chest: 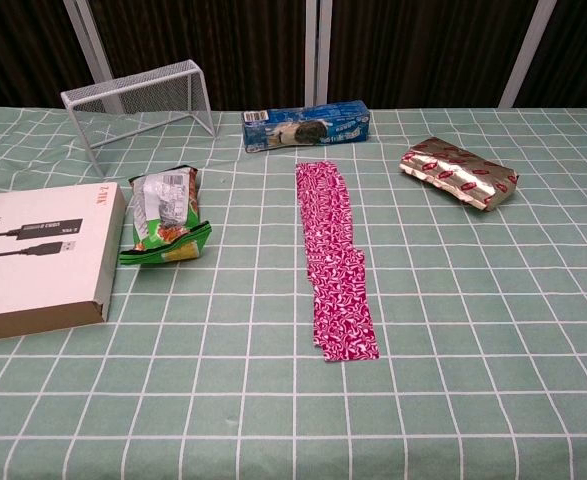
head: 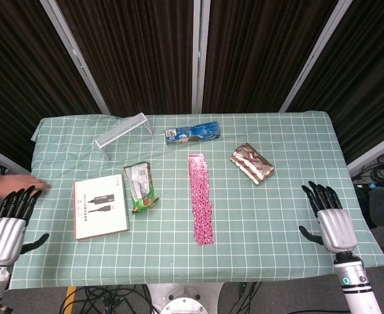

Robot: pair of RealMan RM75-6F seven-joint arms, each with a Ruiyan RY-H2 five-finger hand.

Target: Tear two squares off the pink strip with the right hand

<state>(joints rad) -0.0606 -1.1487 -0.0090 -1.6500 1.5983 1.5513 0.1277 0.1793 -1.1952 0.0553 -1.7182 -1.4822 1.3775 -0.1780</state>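
The pink strip (head: 200, 198) lies flat down the middle of the green checked tablecloth, running from far to near; in the chest view the pink strip (chest: 334, 260) ends well below the middle of the frame. My right hand (head: 328, 212) hovers near the table's right edge, fingers spread and empty, well away from the strip. At the left edge hovers my left hand (head: 12, 217), also empty with fingers apart. Neither hand shows in the chest view.
A white box (head: 100, 205) and a green snack bag (head: 140, 186) lie left of the strip. A wire rack (head: 122, 133) and a blue packet (head: 192, 133) sit at the back, a gold-red packet (head: 252, 163) to the right. A person's hand (head: 2, 182) shows at far left.
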